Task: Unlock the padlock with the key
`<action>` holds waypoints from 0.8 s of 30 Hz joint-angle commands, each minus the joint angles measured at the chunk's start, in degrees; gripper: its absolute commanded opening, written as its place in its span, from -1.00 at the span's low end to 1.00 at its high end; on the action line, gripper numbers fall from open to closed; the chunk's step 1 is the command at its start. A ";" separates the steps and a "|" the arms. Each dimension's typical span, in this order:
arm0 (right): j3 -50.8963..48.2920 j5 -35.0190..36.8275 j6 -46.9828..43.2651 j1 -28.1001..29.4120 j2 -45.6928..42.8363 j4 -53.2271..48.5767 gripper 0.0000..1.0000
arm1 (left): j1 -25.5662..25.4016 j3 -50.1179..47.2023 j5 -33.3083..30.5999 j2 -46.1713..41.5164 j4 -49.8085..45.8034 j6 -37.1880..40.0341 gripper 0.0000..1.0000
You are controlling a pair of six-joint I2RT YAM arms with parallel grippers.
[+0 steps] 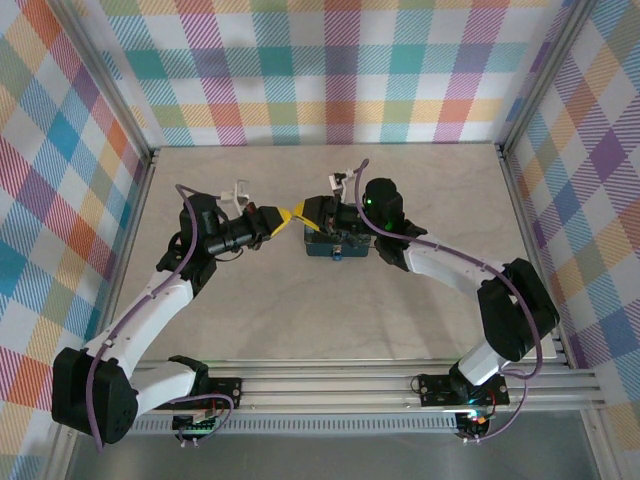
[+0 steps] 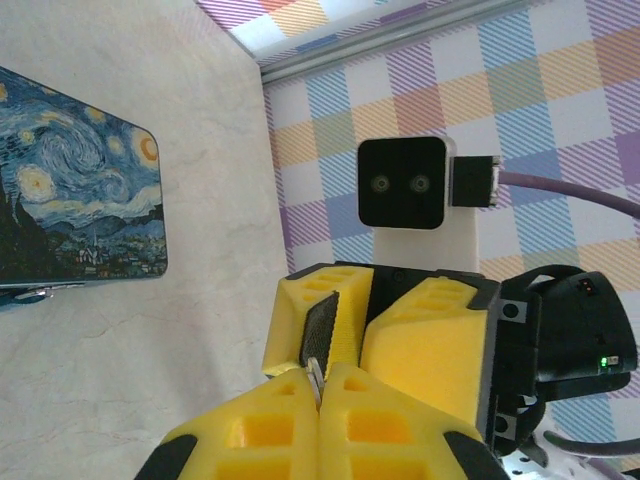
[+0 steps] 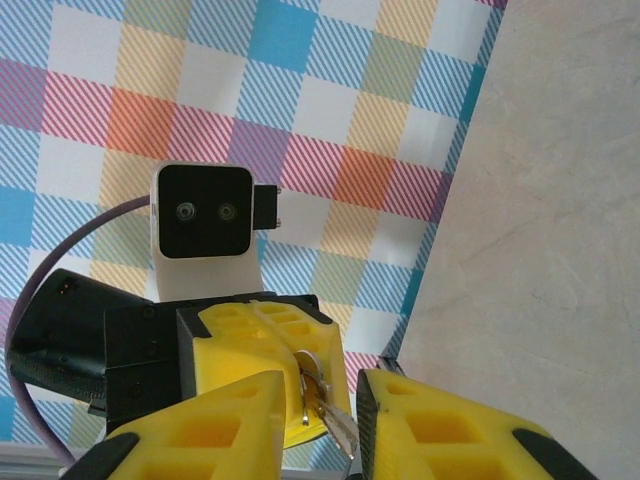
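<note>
Two end effectors meet tip to tip above the desk (image 1: 400,180). The left end effector (image 2: 318,395) is pressed together on one key (image 3: 322,405). The key juts between the spread fingers of the right end effector (image 3: 320,385). One starry tin box (image 1: 338,243) lies close by the right one.

Arms meet tip to tip over the tabletop (image 1: 330,320): left gripper (image 2: 319,382) points to 3 o'clock, jaws clamped on the key (image 3: 320,405); right gripper (image 1: 303,212) points to 9 o'clock, jaws parted
</note>
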 commanded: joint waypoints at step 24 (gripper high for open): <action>-0.81 -4.82 5.69 0.36 2.78 12.42 -0.73 | 0.05 -1.14 -1.51 -2.51 2.77 -0.17 -1.00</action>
